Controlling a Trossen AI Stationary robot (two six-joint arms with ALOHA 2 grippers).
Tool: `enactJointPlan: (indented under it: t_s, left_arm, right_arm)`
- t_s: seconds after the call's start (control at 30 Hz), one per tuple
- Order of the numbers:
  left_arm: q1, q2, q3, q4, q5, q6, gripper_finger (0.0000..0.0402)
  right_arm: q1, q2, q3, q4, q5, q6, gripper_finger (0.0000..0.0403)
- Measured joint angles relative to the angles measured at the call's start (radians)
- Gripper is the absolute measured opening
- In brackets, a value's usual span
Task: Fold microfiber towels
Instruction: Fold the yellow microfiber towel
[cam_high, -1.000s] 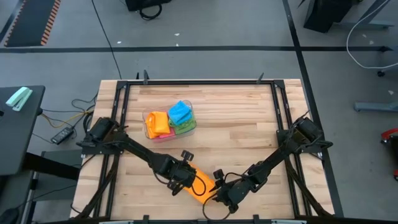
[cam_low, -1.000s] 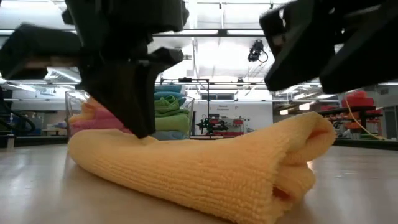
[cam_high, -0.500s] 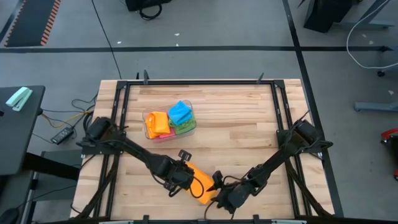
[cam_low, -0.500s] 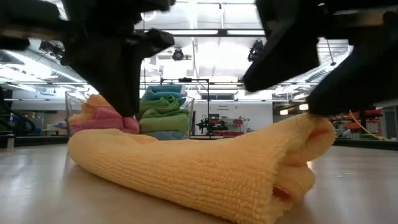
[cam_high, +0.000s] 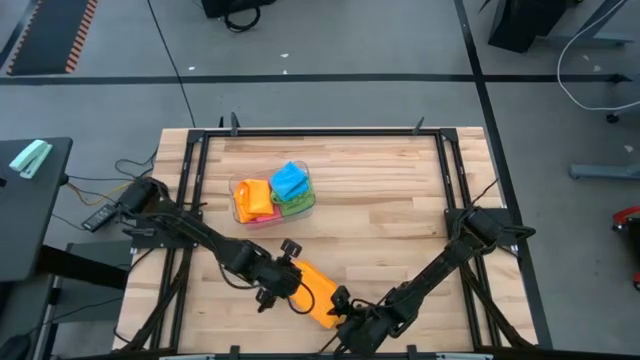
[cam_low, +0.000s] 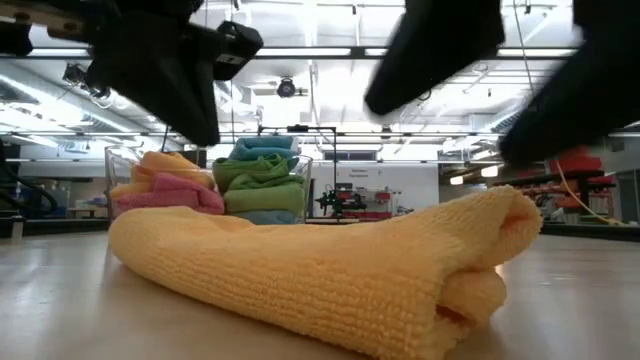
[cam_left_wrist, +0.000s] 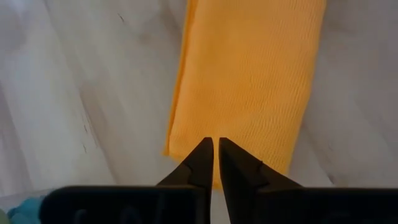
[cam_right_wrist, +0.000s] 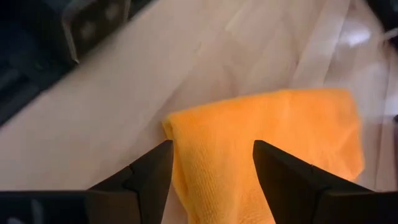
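A folded orange microfiber towel (cam_high: 318, 292) lies flat on the wooden table near its front edge; the low view shows its rolled fold (cam_low: 480, 260) at one end. My left gripper (cam_left_wrist: 216, 142) hovers shut just above the towel's left end (cam_left_wrist: 193, 146), clear of it. My right gripper (cam_right_wrist: 211, 149) stands open over the towel's near right end (cam_right_wrist: 186, 130), one finger on either side, touching nothing. Farther back, more folded towels (cam_high: 272, 195) in orange, pink, green and blue sit in a clear tub (cam_low: 120, 165).
The clear tub (cam_high: 240, 200) stands at the table's middle left, behind the orange towel. Black frame rails (cam_high: 445, 170) run along the table's edges. Bare wood (cam_high: 400, 210) stretches across the right and far parts of the table.
My left gripper has risen off the orange towel and drawn back toward the table's left edge. My right gripper has opened wider over the towel's folded end. The towel stays folded where it lay.
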Motion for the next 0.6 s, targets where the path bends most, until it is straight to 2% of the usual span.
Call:
enactJointPlan:
  t_s: [0.2, 0.4, 0.6]
  left_arm:
    - [-0.002, -0.107, -0.128, 0.185, 0.0, -0.018, 0.0027]
    - [-0.005, -0.161, -0.179, 0.202, 0.0, -0.081, 0.0032]
    - [-0.041, -0.16, -0.179, 0.215, -0.001, -0.098, 0.0032]
  right_arm:
    - [0.003, -0.005, 0.001, -0.004, -0.01, -0.044, 0.0232]
    - [0.01, 0.012, 0.001, -0.002, 0.017, -0.095, 0.0232]
    - [0.007, 0.046, 0.0, -0.02, 0.012, -0.106, 0.0232]
